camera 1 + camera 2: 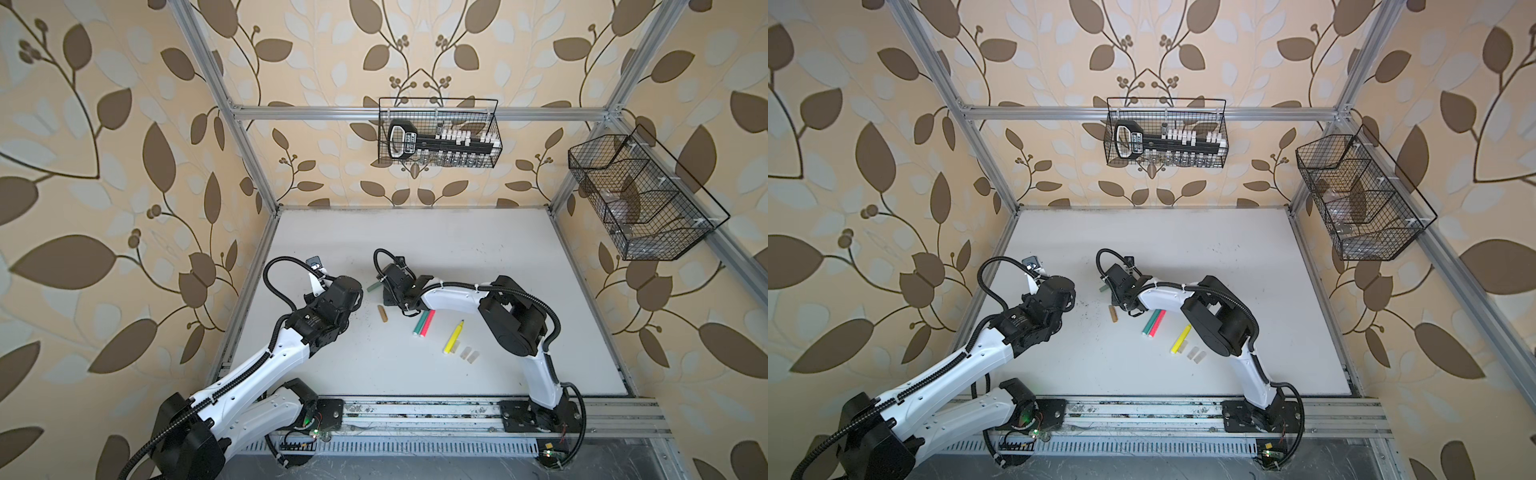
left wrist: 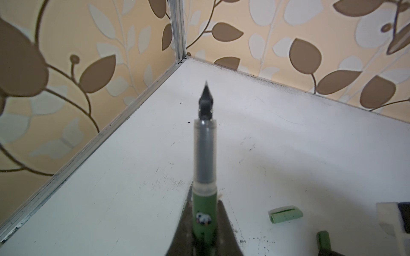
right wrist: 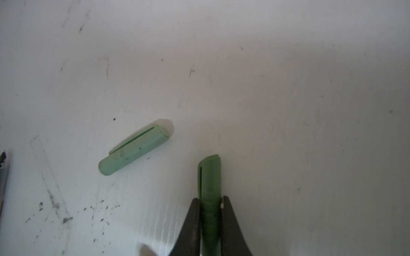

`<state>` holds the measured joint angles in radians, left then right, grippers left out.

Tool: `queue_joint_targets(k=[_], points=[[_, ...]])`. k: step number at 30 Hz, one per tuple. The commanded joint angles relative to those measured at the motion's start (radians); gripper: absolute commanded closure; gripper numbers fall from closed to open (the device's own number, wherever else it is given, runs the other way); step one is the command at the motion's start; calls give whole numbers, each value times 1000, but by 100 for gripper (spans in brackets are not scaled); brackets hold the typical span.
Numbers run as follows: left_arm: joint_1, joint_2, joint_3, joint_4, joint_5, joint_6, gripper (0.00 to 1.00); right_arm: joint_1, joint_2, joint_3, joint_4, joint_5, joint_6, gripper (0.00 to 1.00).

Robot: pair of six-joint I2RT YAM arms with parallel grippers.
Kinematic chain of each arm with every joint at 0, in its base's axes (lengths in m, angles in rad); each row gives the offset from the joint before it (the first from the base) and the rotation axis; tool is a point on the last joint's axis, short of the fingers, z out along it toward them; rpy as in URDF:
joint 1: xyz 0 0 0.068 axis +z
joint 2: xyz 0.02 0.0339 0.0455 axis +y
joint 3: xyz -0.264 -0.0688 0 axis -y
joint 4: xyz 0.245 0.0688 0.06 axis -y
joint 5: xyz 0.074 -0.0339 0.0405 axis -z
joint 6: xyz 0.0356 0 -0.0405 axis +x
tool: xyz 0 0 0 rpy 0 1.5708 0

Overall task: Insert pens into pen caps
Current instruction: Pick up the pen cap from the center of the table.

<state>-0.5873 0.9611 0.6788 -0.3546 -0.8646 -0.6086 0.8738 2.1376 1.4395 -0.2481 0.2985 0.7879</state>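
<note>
The left fingers pinch a green pen, nib bare, over the counter. A sage cap lies flat near the right fingers, which pinch a dark green cap. Three markers and clear caps lie further right.

Green pen — nib blurred, barrel cut off at the edge; dark green cap — rear end likewise.

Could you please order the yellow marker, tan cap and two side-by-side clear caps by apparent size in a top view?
1. yellow marker, longest.
2. tan cap.
3. clear caps, smallest; they look alike, so unranked.
</note>
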Motion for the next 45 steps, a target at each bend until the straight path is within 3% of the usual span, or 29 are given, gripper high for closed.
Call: queue_joint_targets(k=[1, 7, 12, 15, 22, 28, 34, 45], points=[[6, -9, -4, 40, 34, 21, 100, -7, -28, -70, -29, -28, 13, 90], [7, -13, 34, 5, 235, 23, 100, -24, -128, -174, 80, -72, 33, 91], [7, -56, 85, -178, 529, -163, 100, -40, -184, -251, 160, -116, 56, 91], [6, -103, 31, -119, 719, -158, 100, -44, -196, -273, 200, -132, 73, 93], [-5, -113, -60, -52, 979, -146, 100, -44, -241, -331, 298, -159, 125, 98], [-101, -105, -169, 104, 1012, -148, 100, -64, -280, -418, 463, -227, 216, 99], [-215, -75, -301, 385, 1048, -139, 100, -60, -343, -474, 559, -260, 267, 100], [-246, -114, -431, 569, 1072, -121, 100, -16, -551, -562, 555, -205, 264, 100]])
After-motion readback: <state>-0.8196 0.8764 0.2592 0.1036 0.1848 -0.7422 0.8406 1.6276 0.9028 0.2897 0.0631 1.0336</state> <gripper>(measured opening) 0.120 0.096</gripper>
